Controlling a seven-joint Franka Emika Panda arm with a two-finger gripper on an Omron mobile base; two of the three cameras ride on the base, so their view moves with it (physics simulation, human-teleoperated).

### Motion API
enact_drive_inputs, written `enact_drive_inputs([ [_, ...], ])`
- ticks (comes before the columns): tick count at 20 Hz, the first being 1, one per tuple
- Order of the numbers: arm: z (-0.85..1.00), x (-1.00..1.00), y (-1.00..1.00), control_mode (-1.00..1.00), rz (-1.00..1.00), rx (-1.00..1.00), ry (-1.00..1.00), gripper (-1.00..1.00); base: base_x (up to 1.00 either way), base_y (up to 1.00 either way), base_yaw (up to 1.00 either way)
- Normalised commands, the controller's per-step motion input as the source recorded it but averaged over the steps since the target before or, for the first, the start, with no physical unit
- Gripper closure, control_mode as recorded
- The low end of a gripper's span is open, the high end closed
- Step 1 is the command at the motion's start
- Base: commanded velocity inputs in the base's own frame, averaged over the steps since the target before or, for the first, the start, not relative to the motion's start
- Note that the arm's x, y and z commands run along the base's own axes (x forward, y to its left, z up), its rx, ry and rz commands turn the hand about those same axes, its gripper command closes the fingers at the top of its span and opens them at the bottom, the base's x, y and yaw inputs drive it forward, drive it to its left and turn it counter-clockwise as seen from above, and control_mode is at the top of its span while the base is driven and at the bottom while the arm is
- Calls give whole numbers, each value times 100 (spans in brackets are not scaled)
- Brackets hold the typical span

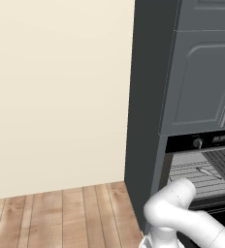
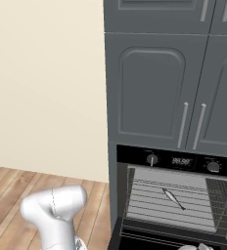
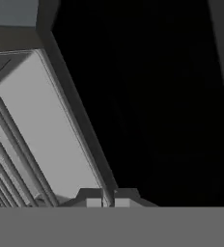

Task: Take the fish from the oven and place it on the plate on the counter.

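Fish lying loose on the wire rack near the middle of the open oven. Likely light, stiff, slippery; best pinched across mid-body. Fingers pressed nearly together, holding nothing, over the oven's open door.

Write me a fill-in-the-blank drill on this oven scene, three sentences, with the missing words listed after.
1. The fish lies on a wire ____ inside the oven.
2. The oven door is ____.
3. In the hand view the gripper fingertips stand almost ____, with nothing between them.

Missing words: rack; open; together
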Motion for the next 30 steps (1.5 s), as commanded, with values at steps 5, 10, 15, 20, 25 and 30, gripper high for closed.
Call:
enact_drive_inputs([
  [5,29,-97,-9,-100,9,5,-17,100,0,0,0],
  [10,96,-71,-9,-100,13,6,-31,100,0,0,0],
  [15,100,-56,0,-100,13,-2,-12,100,0,0,0],
  [20,100,-40,8,-100,14,-16,-2,100,0,0,0],
  [25,100,-8,18,-100,11,-35,0,100,0,0,0],
  [30,98,0,22,-100,6,-35,0,100,0,0,0],
])
